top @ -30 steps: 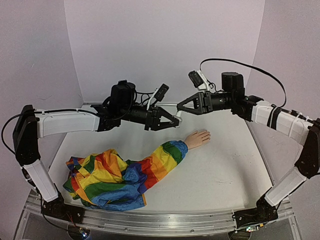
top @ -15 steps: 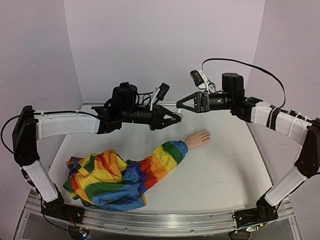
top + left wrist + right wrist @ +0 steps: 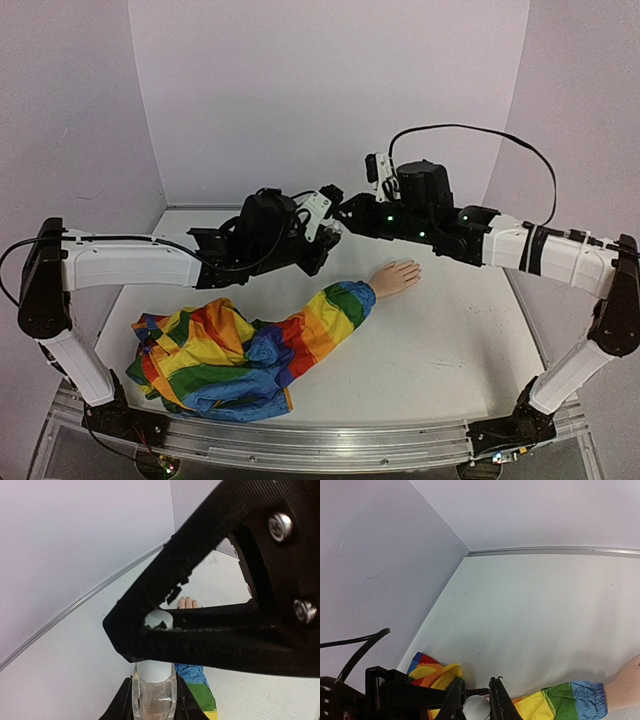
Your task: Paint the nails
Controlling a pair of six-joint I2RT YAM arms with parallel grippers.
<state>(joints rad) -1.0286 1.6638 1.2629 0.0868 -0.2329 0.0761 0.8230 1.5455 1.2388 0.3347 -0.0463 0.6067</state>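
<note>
The left tool (image 3: 154, 697) clamps a clear bottle (image 3: 154, 707) aloft, seemingly so the right tool (image 3: 476, 698), closed on its white cap (image 3: 476, 708), can unscrew it. The nails (image 3: 414, 268) of the mannequin hand (image 3: 393, 279) rest on the desk (image 3: 450, 335) below.

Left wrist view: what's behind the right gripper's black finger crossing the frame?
Only fingertips of the mannequin hand and part of the rainbow sleeve show past the right gripper; the palm and wrist are covered.
</note>
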